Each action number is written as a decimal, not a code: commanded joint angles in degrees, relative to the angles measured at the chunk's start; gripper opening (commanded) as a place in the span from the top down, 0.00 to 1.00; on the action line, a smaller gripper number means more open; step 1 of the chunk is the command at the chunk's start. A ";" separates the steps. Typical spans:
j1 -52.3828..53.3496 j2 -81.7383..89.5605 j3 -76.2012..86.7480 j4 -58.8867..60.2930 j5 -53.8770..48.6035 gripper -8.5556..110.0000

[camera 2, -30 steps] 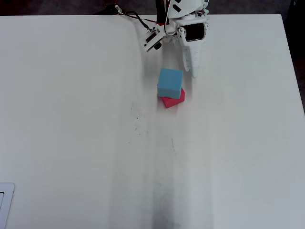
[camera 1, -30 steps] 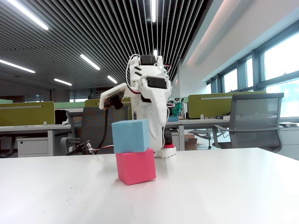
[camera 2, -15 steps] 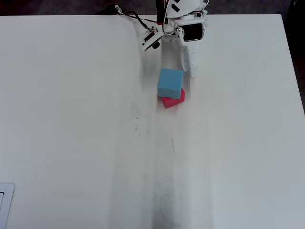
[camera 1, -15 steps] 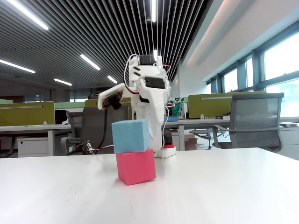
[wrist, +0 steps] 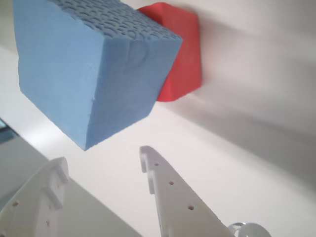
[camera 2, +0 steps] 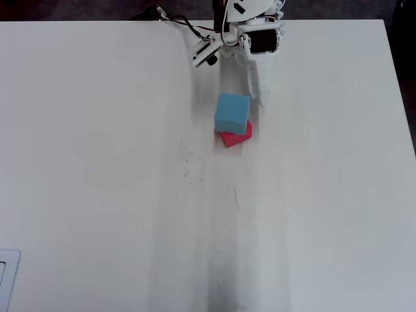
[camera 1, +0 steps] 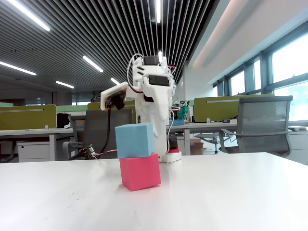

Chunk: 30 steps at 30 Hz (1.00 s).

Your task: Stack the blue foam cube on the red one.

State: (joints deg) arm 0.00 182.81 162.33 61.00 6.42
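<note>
The blue foam cube point(camera 1: 135, 140) rests on top of the red one point(camera 1: 140, 172), a little offset, on the white table point(camera 1: 231, 192). In the overhead view the blue cube point(camera 2: 233, 112) covers most of the red cube point(camera 2: 239, 138). In the wrist view the blue cube point(wrist: 94, 69) is close and large, with the red cube point(wrist: 182, 54) behind it. My gripper point(wrist: 103, 158) is open and empty, its white fingers point(wrist: 168, 187) drawn back from the blue cube and not touching it. In the overhead view the gripper point(camera 2: 260, 97) sits just behind the stack.
The arm's base and cables point(camera 2: 182, 23) stand at the table's far edge. A pale object point(camera 2: 6, 279) lies at the near left corner in the overhead view. Office desks and a chair point(camera 1: 262, 120) stand beyond the table.
</note>
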 commanded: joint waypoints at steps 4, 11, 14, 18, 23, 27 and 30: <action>-2.81 -0.44 -1.23 -0.53 0.88 0.78; -2.72 -0.44 1.49 -2.55 0.97 0.78; -2.46 -0.44 1.76 -3.34 1.05 0.79; -2.46 -0.44 2.11 -4.75 1.05 0.79; -2.46 -0.44 2.99 -8.00 1.05 0.79; -2.02 -0.44 3.08 -8.17 1.05 0.79; -0.18 -0.44 3.25 -8.53 1.05 0.79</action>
State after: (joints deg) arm -1.32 181.85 165.85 53.44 7.12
